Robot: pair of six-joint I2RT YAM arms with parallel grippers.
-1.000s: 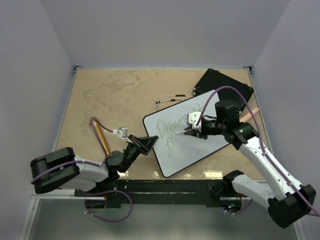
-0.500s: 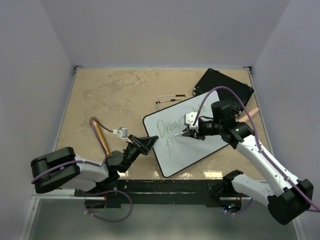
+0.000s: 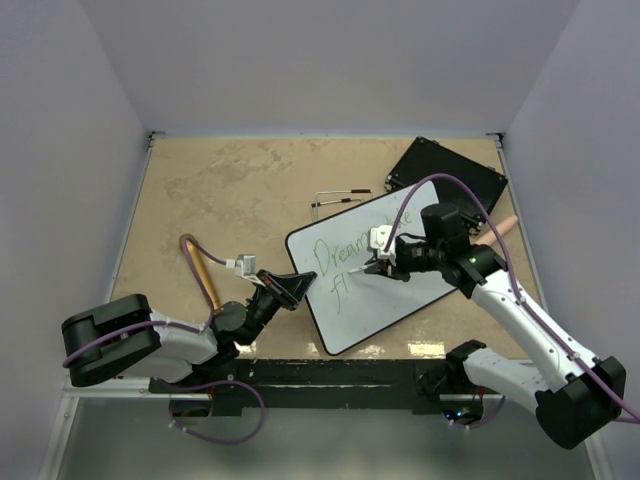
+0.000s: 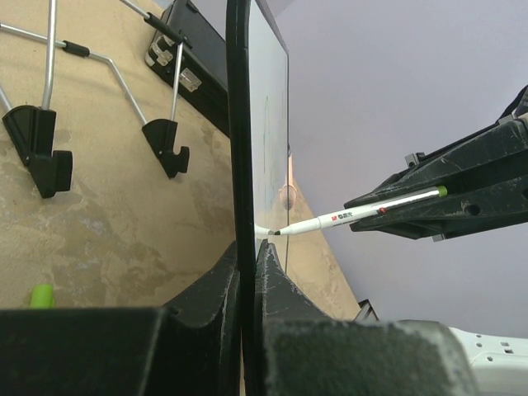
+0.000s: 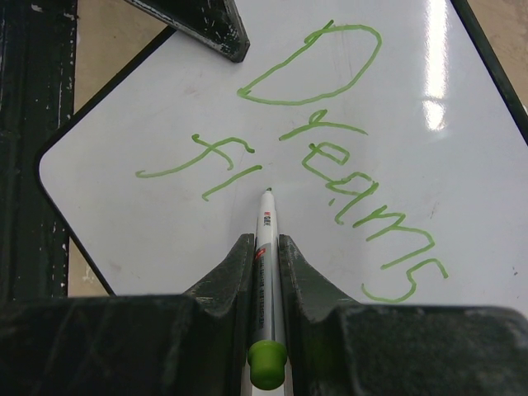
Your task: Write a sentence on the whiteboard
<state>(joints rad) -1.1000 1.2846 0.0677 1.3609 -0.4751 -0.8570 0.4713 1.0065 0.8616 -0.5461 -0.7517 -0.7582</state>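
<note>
1. Partly hidden in the top view: whiteboard [image 3: 360,300], lying right of centre on the table [image 3: 230,190], turned diagonal, far right part covered by the right arm, far corner just beside the black case [image 3: 450,168].
2. Seen edge-on from the left wrist, so the green writing is barely legible there. Read plainly from the right wrist as "Dreams" with "fl" beneath.
3. Pinched together on the whiteboard's near-left edge: left gripper [image 3: 290,287], fingers cut off at the bottom of its own view.
4. Clamped on a pen [image 5: 266,239]: right gripper [image 3: 380,264], pen tip at the whiteboard's surface just beside the "l".
5. Half behind the left fingers, on the table: a small green thing [image 4: 41,294], too cut off to name.
6. Past the whiteboard's right side: a pinkish stub [image 3: 503,224], the rest hidden by the arm.
7. Counted: two arms, two grippers, one pen, one whiteboard, one black case, one wire stand [image 3: 335,198] showing two black feet in the left wrist view, one full word, one partly hidden word, plus two letters.
</note>
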